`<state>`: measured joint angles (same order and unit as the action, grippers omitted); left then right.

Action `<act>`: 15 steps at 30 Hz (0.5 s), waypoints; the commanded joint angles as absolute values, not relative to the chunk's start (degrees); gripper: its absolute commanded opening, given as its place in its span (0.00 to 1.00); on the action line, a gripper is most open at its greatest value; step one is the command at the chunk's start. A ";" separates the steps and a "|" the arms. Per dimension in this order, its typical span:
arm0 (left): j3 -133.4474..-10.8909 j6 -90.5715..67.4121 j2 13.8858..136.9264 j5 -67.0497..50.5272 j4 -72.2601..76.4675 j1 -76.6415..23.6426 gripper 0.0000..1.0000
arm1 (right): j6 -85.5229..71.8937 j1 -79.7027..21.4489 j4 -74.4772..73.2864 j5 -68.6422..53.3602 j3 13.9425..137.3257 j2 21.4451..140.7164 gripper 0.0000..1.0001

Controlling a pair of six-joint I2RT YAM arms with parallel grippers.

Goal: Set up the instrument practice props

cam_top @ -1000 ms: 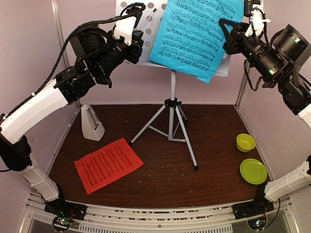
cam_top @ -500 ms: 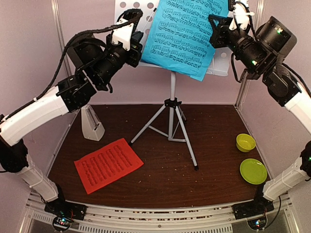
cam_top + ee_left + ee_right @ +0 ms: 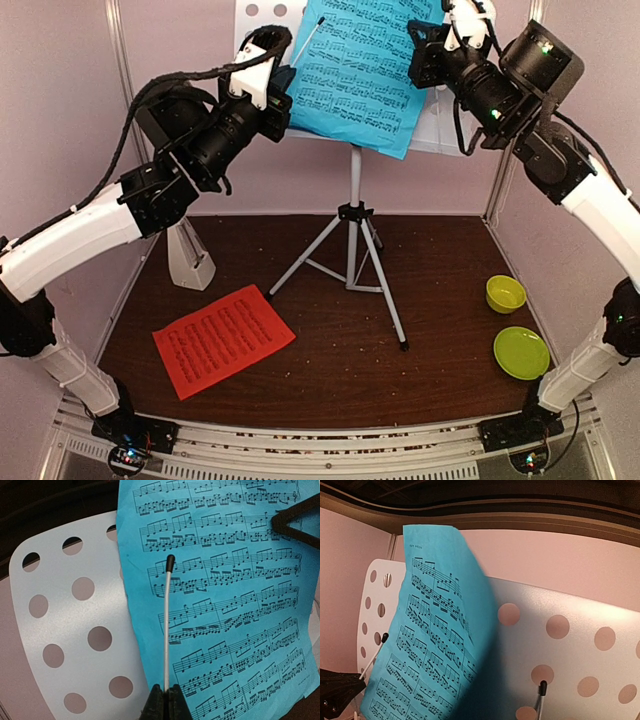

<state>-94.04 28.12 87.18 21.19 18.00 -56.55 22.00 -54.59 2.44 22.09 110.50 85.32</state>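
Moved leftward since a second earlier, the right gripper is clamped on the blue sheet against the desk. Nearest, the red-orange sheet is laid flat; behind it, the metronome is stood upright. Farthest, the left gripper is closed on the top-cropped desk's retainer wire.

Pale pink-lilac walls close in the scene at left, back and right, evenly lit. A white upright post stands at upper left, another at the right. The dark brown wood-grain desk is flecked with pale crumbs. A white slotted rail runs along the frame's bottom edge.
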 commanded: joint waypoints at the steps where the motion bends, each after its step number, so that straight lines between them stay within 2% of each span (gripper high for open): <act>1: -93.17 29.54 85.43 19.45 20.74 -56.23 0.00 | 24.52 -54.23 3.98 18.69 113.63 87.11 0.00; 15: -92.81 30.27 85.34 18.63 20.42 -56.07 0.00 | 31.30 -54.23 5.11 10.93 121.89 94.08 0.00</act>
<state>-93.47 29.54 86.94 19.64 18.15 -56.29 28.69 -54.50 4.16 14.13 118.24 92.86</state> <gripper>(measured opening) 0.035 0.009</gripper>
